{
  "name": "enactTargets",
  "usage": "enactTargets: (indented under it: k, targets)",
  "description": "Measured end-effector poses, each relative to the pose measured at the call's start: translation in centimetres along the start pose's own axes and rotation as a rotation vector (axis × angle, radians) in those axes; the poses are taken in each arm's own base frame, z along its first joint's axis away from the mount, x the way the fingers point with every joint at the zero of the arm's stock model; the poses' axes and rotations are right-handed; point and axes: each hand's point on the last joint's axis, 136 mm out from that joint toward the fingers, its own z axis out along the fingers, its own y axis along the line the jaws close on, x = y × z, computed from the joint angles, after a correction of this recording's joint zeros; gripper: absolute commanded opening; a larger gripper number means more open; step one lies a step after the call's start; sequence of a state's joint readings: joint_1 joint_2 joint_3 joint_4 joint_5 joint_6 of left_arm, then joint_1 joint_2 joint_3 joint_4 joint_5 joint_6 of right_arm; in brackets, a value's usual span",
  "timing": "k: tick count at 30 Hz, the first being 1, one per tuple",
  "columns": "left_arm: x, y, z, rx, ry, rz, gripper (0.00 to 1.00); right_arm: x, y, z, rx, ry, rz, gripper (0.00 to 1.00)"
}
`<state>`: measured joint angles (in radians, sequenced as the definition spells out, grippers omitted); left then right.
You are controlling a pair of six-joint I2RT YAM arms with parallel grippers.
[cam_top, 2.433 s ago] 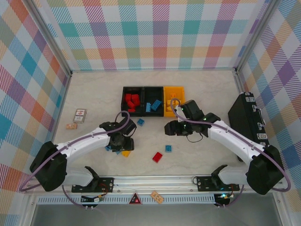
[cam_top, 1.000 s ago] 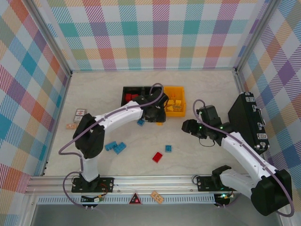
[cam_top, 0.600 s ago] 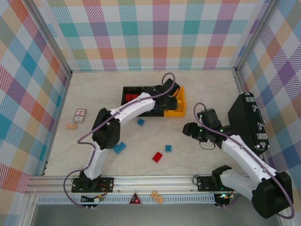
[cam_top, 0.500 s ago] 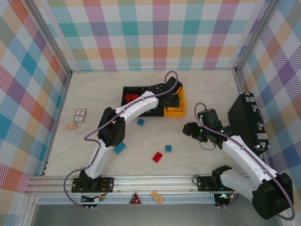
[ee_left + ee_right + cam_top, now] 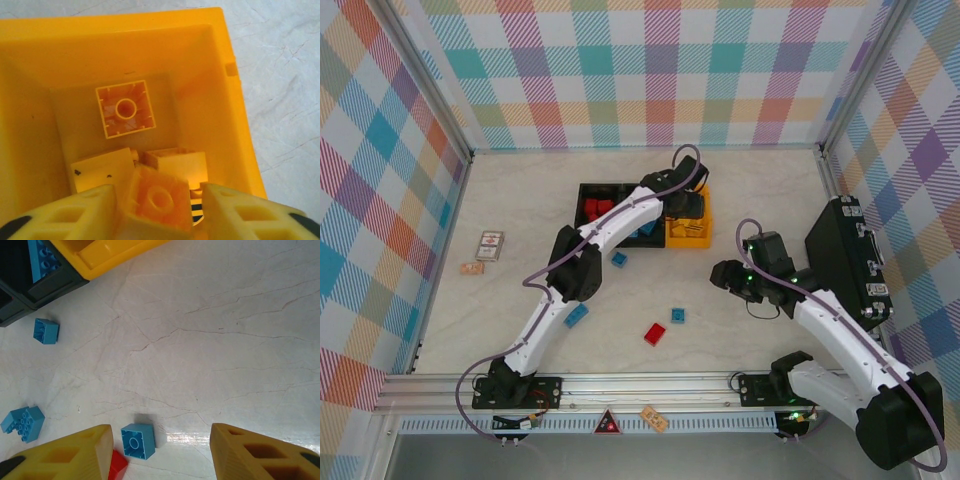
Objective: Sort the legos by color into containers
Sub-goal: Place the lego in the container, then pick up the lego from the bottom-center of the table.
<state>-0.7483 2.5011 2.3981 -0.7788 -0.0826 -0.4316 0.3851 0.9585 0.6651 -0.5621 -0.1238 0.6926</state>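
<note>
Left wrist: left end effector [image 5: 160, 191] at about rim height over the yellow bin [image 5: 236, 115], fingers apart, a yellow lego [image 5: 150, 212] between them with a gap on its right side; other yellow legos [image 5: 125, 107] lie on the bin floor. Right wrist: right end effector [image 5: 160, 429] parted over the table [image 5: 225, 340] — a blue lego [image 5: 137, 441] and a red lego [image 5: 117, 465] just beside its left finger.

- A black case [image 5: 847, 262] is lying right of the jaws of the right gripper [image 5: 723, 274].
- A printed card [image 5: 491, 245] is lying well left of the jaws of the left gripper [image 5: 686, 210], with a tan block [image 5: 472, 268] beside it.
</note>
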Motion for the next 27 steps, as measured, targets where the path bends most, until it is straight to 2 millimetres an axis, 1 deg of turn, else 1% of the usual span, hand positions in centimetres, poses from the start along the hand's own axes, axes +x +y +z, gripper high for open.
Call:
enactTargets:
  k: [5,8,12,16,19,22,27]
  targets:
    - [0.5,0.4,0.0,-0.012,0.009,0.001,0.59,0.1,-0.2,0.3,0.008,0.011,0.003,0.54]
    - [0.3,0.4,-0.8,-0.008,0.002,0.000,0.59,0.1,-0.2,0.3,0.009,0.011,0.003,0.54]
    - [-0.3,-0.1,-2.6,0.009,-0.020,0.000,0.59,0.1,-0.2,0.3,0.009,0.011,0.003,0.54]
    - [-0.8,-0.8,-5.0,0.040,-0.041,0.002,0.59,0.1,-0.2,0.3,0.009,0.011,0.002,0.54]
    - [-0.8,-1.3,-6.5,0.070,-0.053,0.003,0.59,0.1,-0.2,0.3,0.009,0.011,-0.005,0.54]
    - [0.4,-1.3,-7.9,0.091,-0.043,-0.002,0.59,0.1,-0.1,0.3,0.007,0.013,-0.021,0.54]
    - [3.1,0.3,-10.1,0.095,-0.017,-0.014,0.59,0.1,0.4,0.2,0.000,0.029,-0.041,0.54]
